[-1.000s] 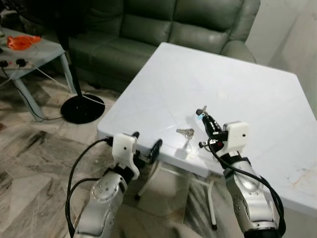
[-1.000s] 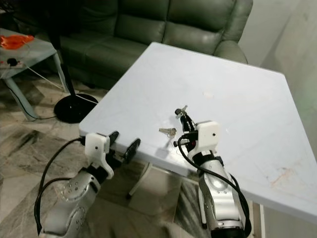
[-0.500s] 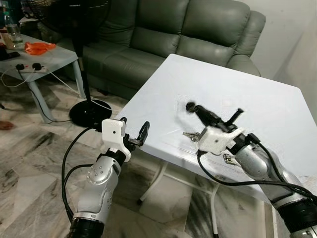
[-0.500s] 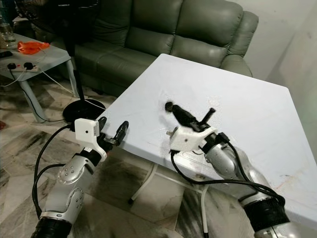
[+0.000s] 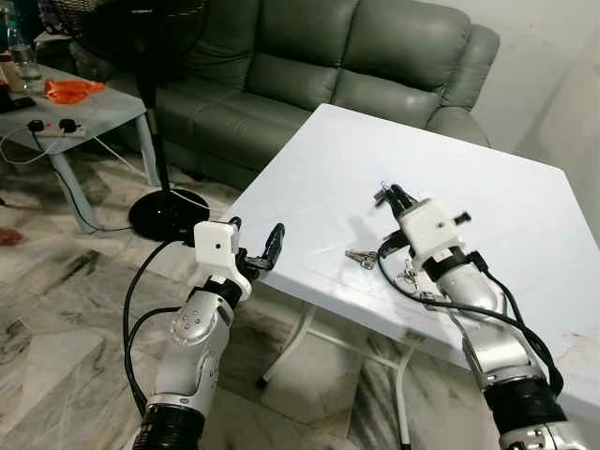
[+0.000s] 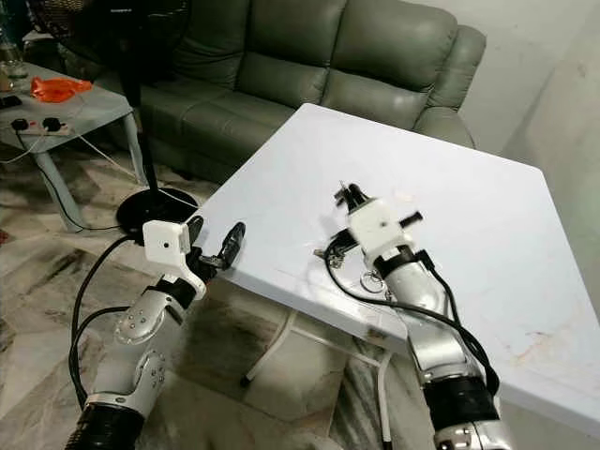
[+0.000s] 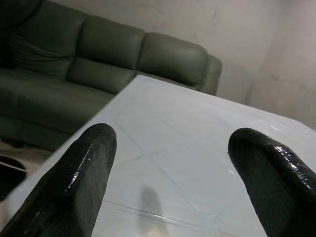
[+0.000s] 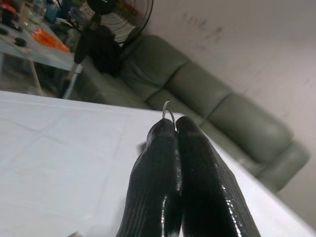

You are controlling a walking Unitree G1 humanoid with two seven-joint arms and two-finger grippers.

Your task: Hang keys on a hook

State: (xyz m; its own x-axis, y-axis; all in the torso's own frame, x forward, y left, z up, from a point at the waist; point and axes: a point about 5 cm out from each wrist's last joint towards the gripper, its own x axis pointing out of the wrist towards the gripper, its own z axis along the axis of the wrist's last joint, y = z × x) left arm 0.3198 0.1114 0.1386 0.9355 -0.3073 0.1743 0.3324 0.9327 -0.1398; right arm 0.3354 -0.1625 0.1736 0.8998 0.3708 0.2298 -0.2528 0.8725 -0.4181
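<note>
No words, labels, brand marks or numbers can be read anywhere in these views.

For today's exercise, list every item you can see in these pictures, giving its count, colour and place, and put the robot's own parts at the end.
Square white table: one, white, before the sofa.
Small silver keys: two bunches, silver, lying on the table near its front edge.
Thin wire ring: one, silver, pinched at the right fingertips.
Grey-green leather sofa: one, behind the table.
Black standing fan: one, left of the table.
Pale side table: one, far left, carrying an orange item.
Left gripper: black fingers, open, at the table's front edge.
Right gripper: black fingers, shut, above the table.
</note>
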